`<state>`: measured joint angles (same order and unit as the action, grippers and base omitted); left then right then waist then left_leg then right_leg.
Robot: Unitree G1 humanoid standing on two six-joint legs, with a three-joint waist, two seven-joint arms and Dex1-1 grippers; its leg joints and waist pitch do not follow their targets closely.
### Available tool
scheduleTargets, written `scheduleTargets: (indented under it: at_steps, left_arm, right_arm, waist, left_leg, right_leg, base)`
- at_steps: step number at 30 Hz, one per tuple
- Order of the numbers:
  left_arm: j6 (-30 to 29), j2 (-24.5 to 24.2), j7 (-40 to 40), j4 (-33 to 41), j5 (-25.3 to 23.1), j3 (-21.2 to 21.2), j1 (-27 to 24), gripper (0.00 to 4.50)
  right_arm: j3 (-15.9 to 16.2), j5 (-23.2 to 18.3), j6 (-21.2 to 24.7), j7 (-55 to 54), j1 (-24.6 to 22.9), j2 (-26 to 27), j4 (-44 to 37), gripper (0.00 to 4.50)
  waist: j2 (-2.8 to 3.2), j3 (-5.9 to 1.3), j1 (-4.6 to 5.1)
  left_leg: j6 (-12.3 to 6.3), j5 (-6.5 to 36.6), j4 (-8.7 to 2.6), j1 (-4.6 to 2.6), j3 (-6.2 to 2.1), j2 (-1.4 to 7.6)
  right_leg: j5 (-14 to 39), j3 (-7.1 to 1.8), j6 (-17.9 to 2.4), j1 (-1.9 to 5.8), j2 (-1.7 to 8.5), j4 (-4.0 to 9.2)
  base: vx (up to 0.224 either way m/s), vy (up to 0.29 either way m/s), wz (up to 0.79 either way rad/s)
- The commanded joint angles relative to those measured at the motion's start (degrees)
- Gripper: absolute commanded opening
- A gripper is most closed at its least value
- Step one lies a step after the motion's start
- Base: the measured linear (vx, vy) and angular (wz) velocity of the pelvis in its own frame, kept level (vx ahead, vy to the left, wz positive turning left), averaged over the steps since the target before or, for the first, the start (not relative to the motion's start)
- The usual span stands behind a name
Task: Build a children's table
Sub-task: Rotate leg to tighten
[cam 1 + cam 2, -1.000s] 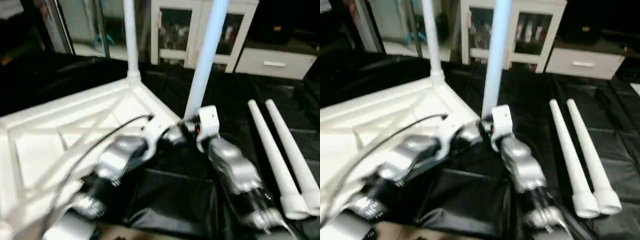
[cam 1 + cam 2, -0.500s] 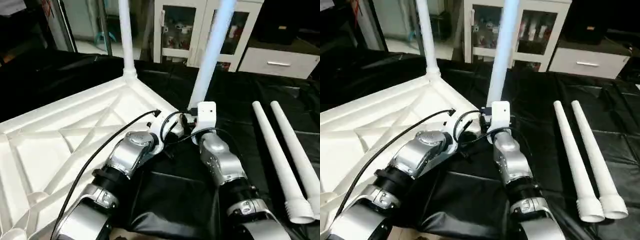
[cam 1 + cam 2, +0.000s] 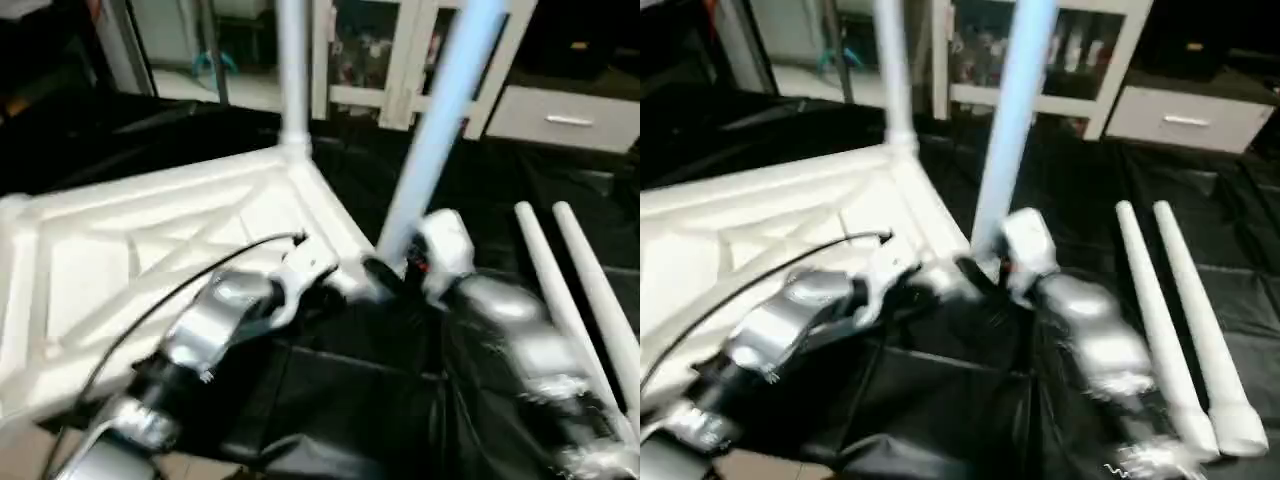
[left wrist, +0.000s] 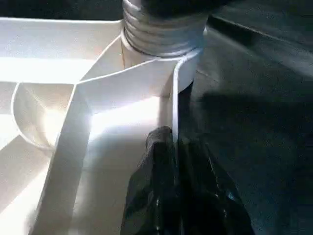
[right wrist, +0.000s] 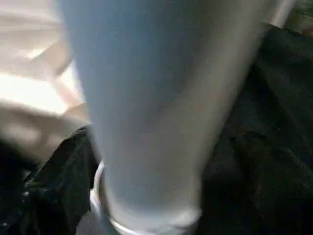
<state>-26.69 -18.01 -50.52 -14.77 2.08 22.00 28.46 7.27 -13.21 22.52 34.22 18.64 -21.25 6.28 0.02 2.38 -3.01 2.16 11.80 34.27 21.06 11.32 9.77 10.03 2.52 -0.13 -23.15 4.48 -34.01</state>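
Here the white tabletop [image 3: 150,250] is seen lying upside down on the black-covered work surface [image 3: 340,400], ribbed underside upward, at the left of the head views. A white leg [image 3: 292,70] is stood upright in its far corner socket. The left gripper [image 4: 173,152] is held at the tabletop's near corner, its two black fingers [image 4: 156,161] pressed together over the thin rim wall just beside the corner socket, nothing else being gripped. A second leg [image 3: 440,130], tilted slightly, is planted in that near corner socket, its ridged foot shown close in the left wrist view. The right gripper [image 3: 385,275] is placed at the base of this leg; its jaws are spread. Two loose legs [image 3: 1170,320] are laid side by side on the black cover at the right, touching.
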Motion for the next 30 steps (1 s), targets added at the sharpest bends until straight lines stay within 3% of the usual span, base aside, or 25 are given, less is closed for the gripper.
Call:
scheduleTargets:
  at_steps: [1, 4, 6, 10, 15, 16, 30]
  left_arm:
    - [-0.4, -1.1, -4.0, 1.3, 1.0, 2.6, -1.9, 0.00]
    - [-0.5, -3.5, -8.0, 4.4, 1.9, 3.7, -3.0, 0.00]
    - [-1.5, -6.3, -12.4, 8.6, 3.0, 5.0, -4.2, 0.00]
    - [-1.8, -7.1, -13.2, 9.7, 3.1, 5.3, -4.6, 0.00]
    - [-1.8, -7.2, -13.2, 10.0, 2.8, 5.3, -4.7, 0.00]
    - [-1.9, -7.3, -13.1, 10.1, 2.8, 5.2, -4.8, 0.00]
    - [-2.5, -7.6, -12.9, 10.6, 2.9, 5.2, -4.9, 0.00]
  right_arm:
    - [0.9, -1.5, 1.5, 5.0, -1.2, -2.4, -3.7, 4.46]
    - [2.1, -2.0, 1.9, 10.5, -3.2, -7.0, -6.4, 4.46]
    - [3.2, -3.1, 4.1, 15.4, -5.0, -11.2, -9.5, 4.46]
    - [4.2, -3.3, 5.5, 16.6, -5.6, -12.1, -11.2, 4.46]
    - [5.2, -3.1, 5.7, 17.4, -5.8, -11.8, -11.3, 4.46]
    - [5.3, -3.2, 5.8, 17.6, -5.9, -11.9, -11.4, 4.21]
    - [6.0, -2.7, 6.4, 19.6, -6.6, -13.2, -12.2, 3.09]
  waist:
    - [-0.14, -2.93, -0.09]
    - [-0.23, -2.72, -0.11]
    - [-0.06, -2.70, -0.08]
    - [-0.03, -2.67, -0.05]
    - [-0.17, -2.86, -0.07]
    - [-0.24, -2.86, -0.06]
    - [-0.17, -2.99, -0.14]
  left_leg:
    - [-3.25, 9.7, -4.37, -0.68, -1.41, 3.50]
    - [-1.58, 12.8, -4.63, -0.88, -1.55, 3.57]
    - [-1.25, 13.5, -4.73, -0.88, -1.62, 3.65]
    - [-0.97, 13.6, -4.67, -1.15, -1.49, 3.59]
    - [-0.58, 12.2, -4.61, -0.94, -1.60, 3.55]
    - [-0.83, 11.9, -4.54, -0.87, -1.54, 3.49]
    - [-1.45, 10.4, -4.33, -0.83, -1.55, 3.50]
  right_leg:
    - [8.7, -2.47, -13.0, 2.75, 3.80, 3.48]
    - [14.7, -2.51, -11.8, 2.55, 3.85, 4.03]
    - [15.3, -2.60, -11.4, 2.48, 3.85, 4.00]
    - [14.7, -2.60, -11.9, 2.08, 3.64, 4.10]
    - [13.0, -2.56, -12.0, 2.33, 3.67, 3.77]
    - [12.6, -2.57, -12.2, 2.40, 3.69, 3.76]
    - [10.8, -2.50, -12.9, 2.63, 3.69, 3.50]
  base:
    - [0.000, 0.000, 0.00]
    - [0.000, 0.000, 0.00]
    - [0.000, 0.000, 0.00]
    - [0.000, 0.000, 0.00]
    - [0.000, 0.000, 0.00]
    - [0.000, 0.000, 0.00]
    - [0.000, 0.000, 0.00]
